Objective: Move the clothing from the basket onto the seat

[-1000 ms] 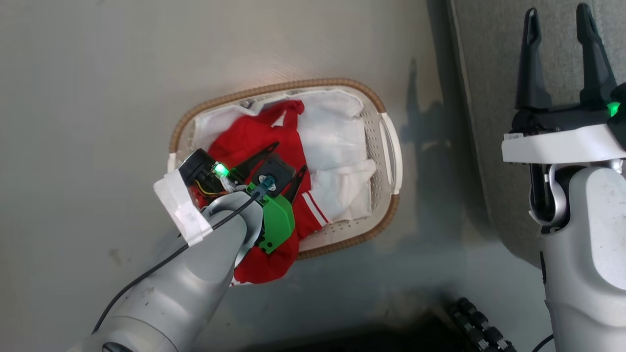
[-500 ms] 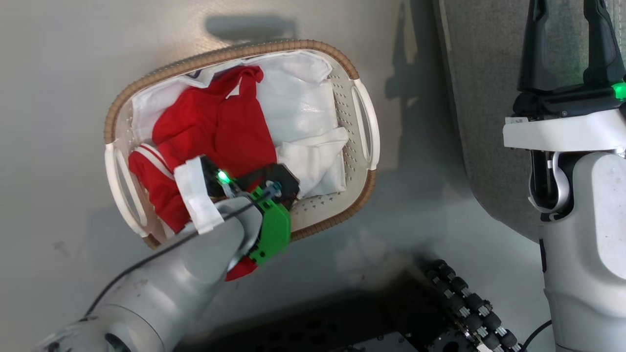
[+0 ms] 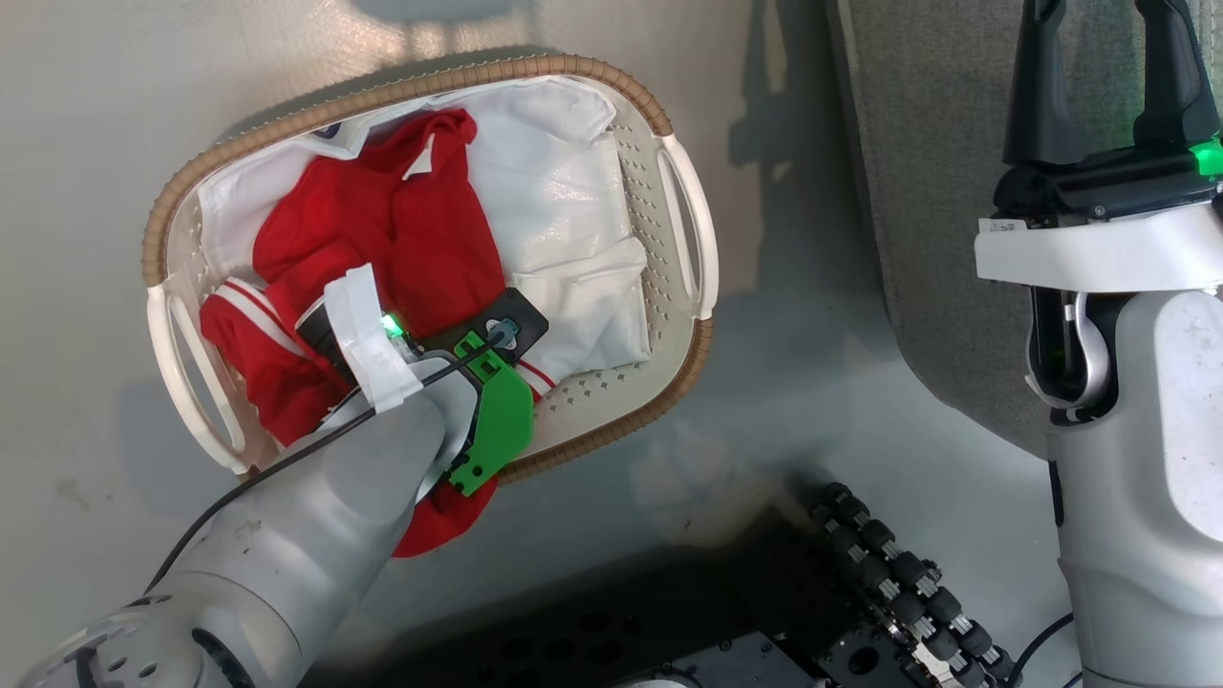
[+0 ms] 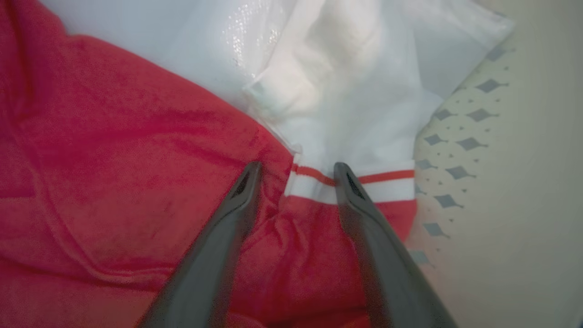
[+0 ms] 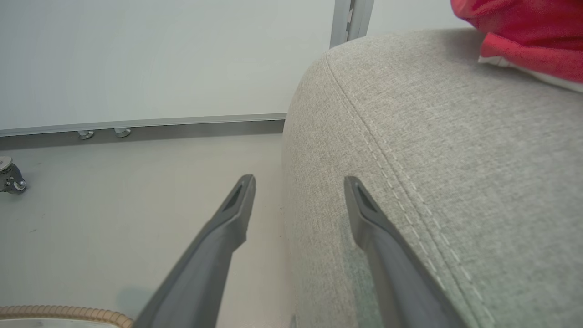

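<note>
Red fabric sits between the fingers of the left end effector [image 4: 296, 182]: jaws apart, tips pressed into the clothing [image 4: 114, 159] right at the striped trim, not closed on it yet.

Change over the last second: the left wrist has dropped from above the pile down into the basket [image 3: 573, 65]. Fingers that stood clear of the cloth are now buried under the wrist in head view. The whole head picture has shifted too, but that's camera motion; the basket itself doesn't look moved.

Clothing is still in the basket, bunched on its left half over the white liner [image 3: 564, 191], with one red end hanging over the near rim toward the floor [image 3: 841, 411].

Right end effector [image 3: 1099, 91]: fingers spread, empty, parked by the seat [image 3: 936, 191] edge as before. Right wrist view shows another red garment [image 5: 524, 27] lying on the seat.

Read: approach looks done, pinch is next, nothing lifted. White cloth sits just past the tips, and I can't tell liner from garment panel, so the pinch may snag the liner.
</note>
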Available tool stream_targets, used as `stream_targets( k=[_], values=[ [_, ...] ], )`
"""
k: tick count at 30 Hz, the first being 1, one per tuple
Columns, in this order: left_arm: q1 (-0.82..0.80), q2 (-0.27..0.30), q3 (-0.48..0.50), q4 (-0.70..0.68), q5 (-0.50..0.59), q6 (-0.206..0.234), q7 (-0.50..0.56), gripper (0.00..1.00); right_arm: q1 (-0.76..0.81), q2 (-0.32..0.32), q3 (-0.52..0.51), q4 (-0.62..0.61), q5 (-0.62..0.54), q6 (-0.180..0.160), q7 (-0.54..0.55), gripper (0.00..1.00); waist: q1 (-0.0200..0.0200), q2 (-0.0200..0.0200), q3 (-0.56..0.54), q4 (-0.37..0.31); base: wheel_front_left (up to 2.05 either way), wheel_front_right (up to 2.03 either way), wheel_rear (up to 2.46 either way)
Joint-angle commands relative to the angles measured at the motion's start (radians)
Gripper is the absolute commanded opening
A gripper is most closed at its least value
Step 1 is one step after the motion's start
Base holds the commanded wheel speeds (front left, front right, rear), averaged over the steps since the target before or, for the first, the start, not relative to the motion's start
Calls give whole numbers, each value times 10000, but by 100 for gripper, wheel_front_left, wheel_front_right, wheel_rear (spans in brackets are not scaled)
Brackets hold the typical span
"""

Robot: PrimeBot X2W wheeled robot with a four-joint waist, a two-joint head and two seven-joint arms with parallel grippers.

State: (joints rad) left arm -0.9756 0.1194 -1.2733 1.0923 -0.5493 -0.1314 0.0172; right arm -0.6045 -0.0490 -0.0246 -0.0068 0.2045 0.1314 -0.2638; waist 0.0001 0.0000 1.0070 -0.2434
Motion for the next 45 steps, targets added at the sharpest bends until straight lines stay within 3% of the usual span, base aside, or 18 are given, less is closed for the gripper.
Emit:
stream_targets(
  k=[1,6,14,26,32,45],
  values=[
    [-96,157,-49,-18,24,18,96,1,-72,-29,1,56,119,-14,-13,100,-1,0,-19,-25,0,0,0],
    [-64,266,-79,-149,177,19,197,0,-124,-29,66,95,202,-14,-13,100,-1,0,-79,-88,0,0,0],
    [-150,268,-83,-217,269,19,-787,0,78,-27,-75,284,135,-14,-14,100,-1,0,-605,-3,0,0,0],
    [-110,79,222,-288,-153,21,-2600,0,776,-30,-353,777,-518,-14,-14,100,-1,0,-2685,783,0,0,0],
    [33,305,760,-1462,-135,224,-2846,0,1396,-30,-496,1155,-900,-14,-14,100,-1,0,-4116,1258,0,0,0],
    [636,1601,1675,-4686,819,544,-2828,0,2921,-32,-397,2040,-1204,-14,-14,100,-1,0,-7020,1626,0,0,0]
  ],
)
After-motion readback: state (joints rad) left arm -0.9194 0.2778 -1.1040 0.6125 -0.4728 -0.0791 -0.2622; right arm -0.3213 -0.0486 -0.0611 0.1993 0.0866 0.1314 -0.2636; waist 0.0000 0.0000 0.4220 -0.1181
